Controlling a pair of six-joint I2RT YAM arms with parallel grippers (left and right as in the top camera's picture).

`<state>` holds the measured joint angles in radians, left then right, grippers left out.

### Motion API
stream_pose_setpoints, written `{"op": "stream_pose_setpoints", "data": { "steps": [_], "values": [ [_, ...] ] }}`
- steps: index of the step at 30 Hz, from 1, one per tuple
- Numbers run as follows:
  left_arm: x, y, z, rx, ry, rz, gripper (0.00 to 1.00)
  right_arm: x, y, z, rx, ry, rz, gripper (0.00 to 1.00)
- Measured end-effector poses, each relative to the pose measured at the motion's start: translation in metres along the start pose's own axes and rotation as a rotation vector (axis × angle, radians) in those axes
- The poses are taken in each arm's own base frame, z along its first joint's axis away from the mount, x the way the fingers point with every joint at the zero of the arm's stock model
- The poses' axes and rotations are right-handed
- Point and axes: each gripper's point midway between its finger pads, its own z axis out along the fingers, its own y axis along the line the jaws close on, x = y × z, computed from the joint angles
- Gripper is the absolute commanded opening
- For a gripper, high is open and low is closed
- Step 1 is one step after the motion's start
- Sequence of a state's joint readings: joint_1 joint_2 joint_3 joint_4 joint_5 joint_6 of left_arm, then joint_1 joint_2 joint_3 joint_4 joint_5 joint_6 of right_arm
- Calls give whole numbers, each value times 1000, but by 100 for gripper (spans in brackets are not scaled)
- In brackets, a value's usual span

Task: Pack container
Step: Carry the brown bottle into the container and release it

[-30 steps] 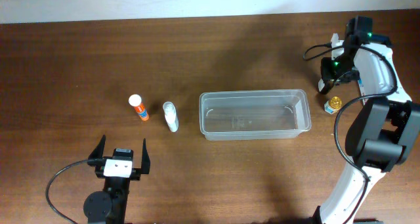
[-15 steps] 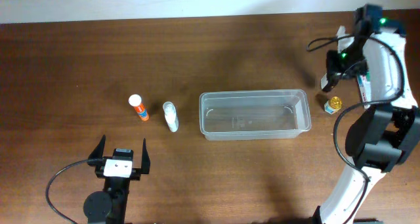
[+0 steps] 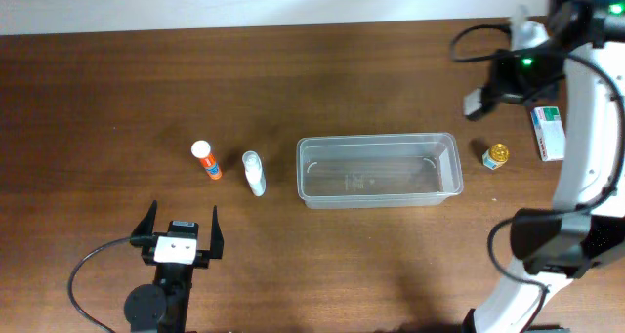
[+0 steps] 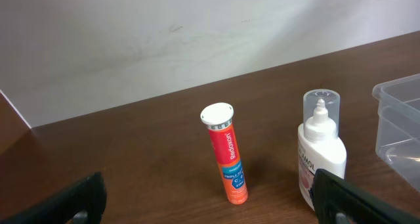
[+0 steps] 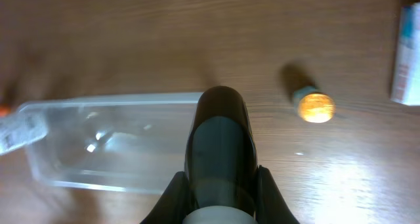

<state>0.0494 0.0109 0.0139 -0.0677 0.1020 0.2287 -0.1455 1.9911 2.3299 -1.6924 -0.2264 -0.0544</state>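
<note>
The container [image 3: 376, 138] is a clear rectangular tub in the middle of the table, with nothing in it. My right gripper [image 3: 479, 101] hangs above the table just beyond the tub's right end, shut on a dark bottle [image 5: 220, 142] with a pale cap. From the right wrist the tub [image 5: 111, 100] lies below and to the left. My left gripper [image 3: 183, 216] rests open near the front left, nothing between its fingers. In front of it stand an orange tube [image 4: 226, 155] and a white dropper bottle [image 4: 320, 148].
A small yellow-capped bottle [image 3: 497, 156] stands just right of the tub. A white and green box [image 3: 548, 133] lies further right. The orange tube [image 3: 206, 161] and the white bottle [image 3: 254, 173] are left of the tub.
My right arm has lifted and swung back from beside the yellow-capped bottle with the dark bottle in its jaws, uncovering the box. The left arm has not moved.
</note>
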Motion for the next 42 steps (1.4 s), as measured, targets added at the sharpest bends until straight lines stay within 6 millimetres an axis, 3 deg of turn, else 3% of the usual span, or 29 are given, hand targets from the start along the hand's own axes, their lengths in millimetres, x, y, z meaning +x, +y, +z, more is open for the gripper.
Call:
{"op": "stream_pose_setpoints", "data": {
  "steps": [3, 7, 11, 18, 22, 35, 42],
  "values": [
    [0, 0, 0, 0, 0, 0, 100, 19, 34, 1, 3, 32, -57, 13],
    [0, 0, 0, 0, 0, 0, 100, 66, 71, 11, 7, 134, -130, 13],
    [0, 0, 0, 0, 0, 0, 100, 93, 82, 31, 36, 199, -151, 13],
    [0, 0, 0, 0, 0, 0, 100, 91, 71, 93, 95, 192, -109, 13],
    [0, 0, 0, 0, 0, 0, 100, 92, 59, 115, 128, 181, -90, 13],
    [0, 0, 0, 0, 0, 0, 100, 78, 12, 143, 171, 109, -10, 14],
    [0, 0, 0, 0, 0, 0, 100, 78, 9, 150, 170, 107, -28, 14]
  ]
}}
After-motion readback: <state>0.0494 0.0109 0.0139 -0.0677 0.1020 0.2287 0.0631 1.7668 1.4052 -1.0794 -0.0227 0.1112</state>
